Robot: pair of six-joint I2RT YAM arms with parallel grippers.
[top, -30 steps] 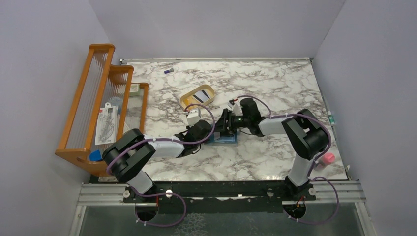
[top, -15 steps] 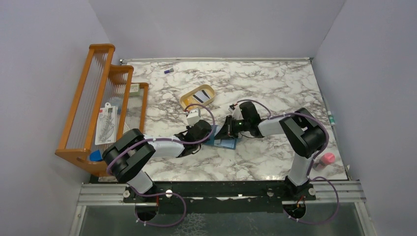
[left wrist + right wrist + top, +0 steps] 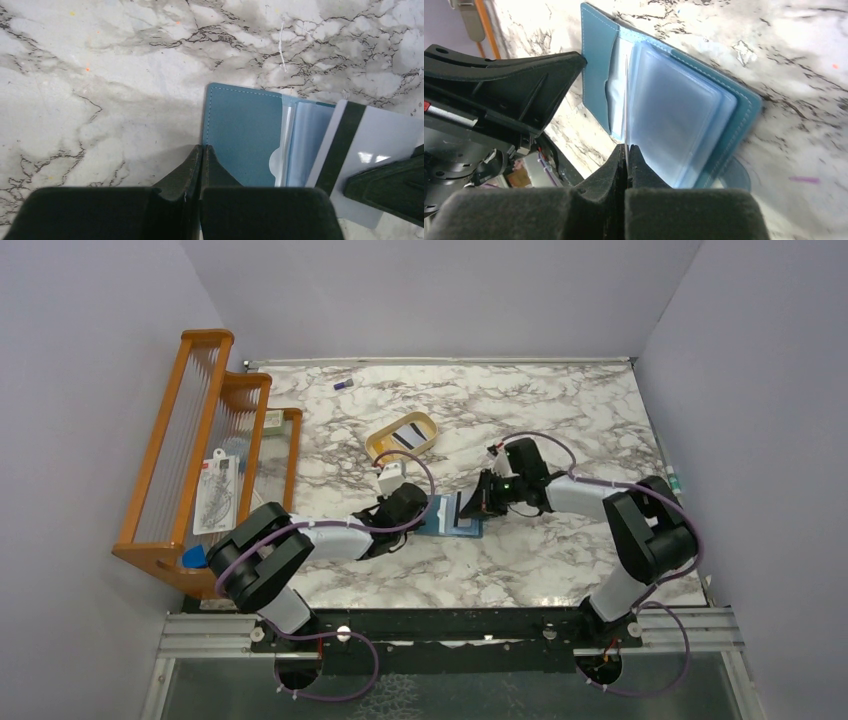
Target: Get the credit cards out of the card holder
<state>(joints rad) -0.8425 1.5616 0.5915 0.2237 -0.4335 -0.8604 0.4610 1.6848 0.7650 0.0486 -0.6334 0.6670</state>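
Observation:
The teal card holder (image 3: 240, 135) lies open on the marble table (image 3: 560, 420), its clear sleeves (image 3: 674, 115) fanned out. My left gripper (image 3: 201, 148) is shut, its tips pressing on the holder's left edge. A pale credit card (image 3: 370, 145) with a dark stripe is out of the holder, held above its right side. My right gripper (image 3: 626, 147) is shut on that card's thin edge. One of the right fingers (image 3: 390, 185) overlaps the card's corner. From above, the card holder (image 3: 462, 528) sits between the left gripper (image 3: 425, 515) and the right gripper (image 3: 475, 505).
A tan oval tray (image 3: 375, 445) holding a striped card stands just behind the holder. An orange wooden rack (image 3: 200, 440) fills the table's left side. A small purple object (image 3: 343, 384) lies at the back, and a pink object (image 3: 667, 561) sits at the right front edge.
The right gripper has closed on the card and drawn back to the right, sliding the card out of the holder. The left gripper has stayed pressed on the holder.

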